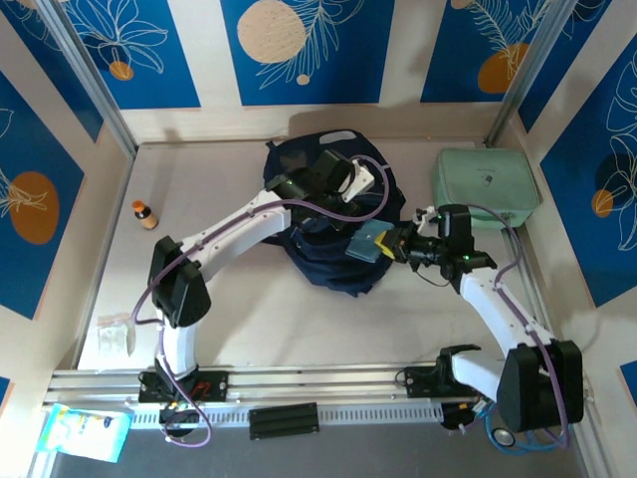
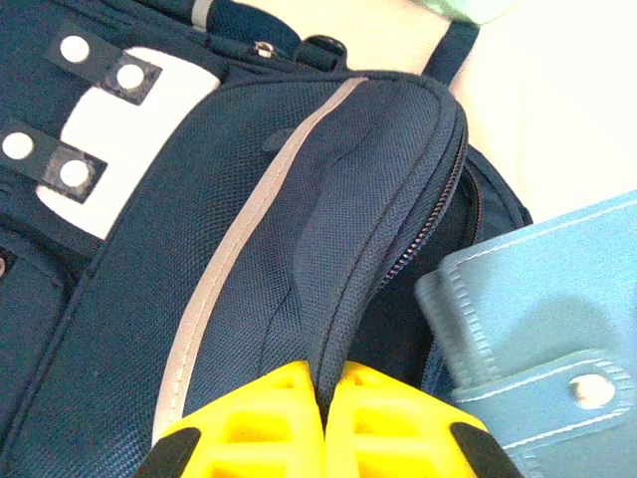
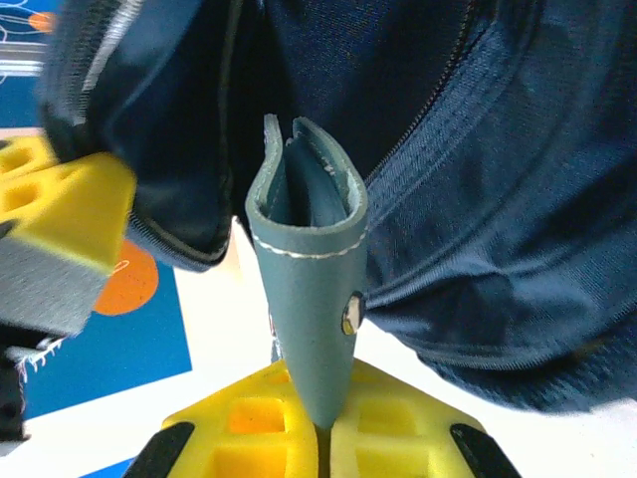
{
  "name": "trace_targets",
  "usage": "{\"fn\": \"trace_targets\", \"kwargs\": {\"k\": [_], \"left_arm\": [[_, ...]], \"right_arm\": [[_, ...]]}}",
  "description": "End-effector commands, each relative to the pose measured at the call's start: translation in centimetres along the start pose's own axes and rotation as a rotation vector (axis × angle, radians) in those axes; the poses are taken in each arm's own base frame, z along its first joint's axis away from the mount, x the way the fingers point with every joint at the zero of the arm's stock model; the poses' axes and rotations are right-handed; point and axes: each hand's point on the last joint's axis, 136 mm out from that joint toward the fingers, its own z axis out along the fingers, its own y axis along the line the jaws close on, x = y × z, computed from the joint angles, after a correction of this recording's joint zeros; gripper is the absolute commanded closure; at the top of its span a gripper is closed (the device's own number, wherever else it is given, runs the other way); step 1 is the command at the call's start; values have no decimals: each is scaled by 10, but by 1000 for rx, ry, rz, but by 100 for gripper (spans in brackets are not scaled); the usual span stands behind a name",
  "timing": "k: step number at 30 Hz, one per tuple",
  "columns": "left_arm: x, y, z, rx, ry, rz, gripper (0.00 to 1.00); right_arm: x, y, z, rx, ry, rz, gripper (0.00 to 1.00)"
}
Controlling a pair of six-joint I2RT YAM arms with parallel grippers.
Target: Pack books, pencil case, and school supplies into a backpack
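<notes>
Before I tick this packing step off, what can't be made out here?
- Backpack interior: left wrist view, dark behind the zip flap; top view, the left arm covers it.
- Blue booklet cover: right wrist view, seen edge-on; left wrist view, cut by the frame edge.
- Bottle label: top view, too small.

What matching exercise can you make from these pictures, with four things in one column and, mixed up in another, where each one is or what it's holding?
Things
1. left gripper
2. right gripper
3. bottle
4. case

Place or state
a. at the far right corner of the table
b. shut on the edge of the backpack opening
c. on the table's left side
d. shut on the blue booklet

Pairs: 1-b, 2-d, 3-c, 4-a
</notes>
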Motion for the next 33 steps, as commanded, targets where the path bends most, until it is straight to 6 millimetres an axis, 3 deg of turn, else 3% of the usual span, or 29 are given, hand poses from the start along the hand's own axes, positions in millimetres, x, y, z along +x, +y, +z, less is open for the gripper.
{"fn": "trace_targets", "kwargs": {"k": [1, 9, 18, 22, 24, 29, 33], "left_arm": [[-47, -8, -37, 53, -184, -28, 98], [-50, -10, -37, 65, -185, -48, 98], [-52, 0, -37, 65, -186, -103, 99], [-53, 2, -38, 76, -190, -121, 99], [-51, 5, -35, 76, -185, -135, 99], [-48, 9, -35, 90, -177, -168, 99], [-47, 12, -35, 93, -181, -175, 99]], "right_arm": [[-20, 28, 8, -44, -77, -3, 98], [-57, 11, 35, 104, -245, 172, 98], [-90, 15, 90, 49, -324, 241, 96], [-96, 19, 109, 25, -313, 262, 89], [-94, 20, 118, 35, -290, 271, 80], [-85, 20, 113, 36, -255, 279, 56], [-77, 19, 89, 59, -265, 275, 52]]}}
